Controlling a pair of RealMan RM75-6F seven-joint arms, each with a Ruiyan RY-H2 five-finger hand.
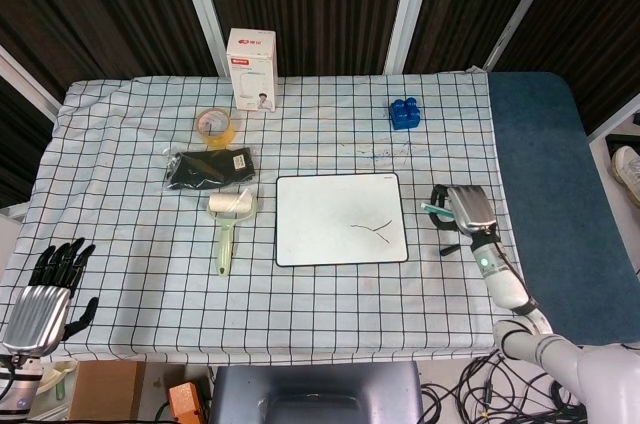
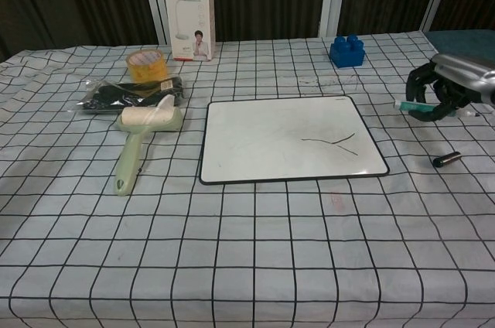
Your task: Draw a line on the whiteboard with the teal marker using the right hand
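Note:
The whiteboard (image 1: 320, 214) (image 2: 263, 131) lies flat in the middle of the checked cloth, with a thin dark line (image 1: 372, 229) (image 2: 329, 141) drawn on its right half. My right hand (image 1: 462, 212) (image 2: 445, 88) is off the board, to its right, just above the cloth. Its fingers curl around the teal marker (image 1: 432, 210) (image 2: 402, 104), whose end sticks out toward the board. My left hand (image 1: 45, 289) hangs at the table's near left corner, fingers apart, holding nothing; only the head view shows it.
A small black cap (image 1: 450, 249) (image 2: 447, 159) lies on the cloth near the right hand. A blue brick (image 1: 403, 112), a white box (image 1: 251, 69), a tape roll (image 1: 215, 125), a black packet (image 1: 208, 168) and a lint roller (image 1: 229, 224) sit behind or left of the board.

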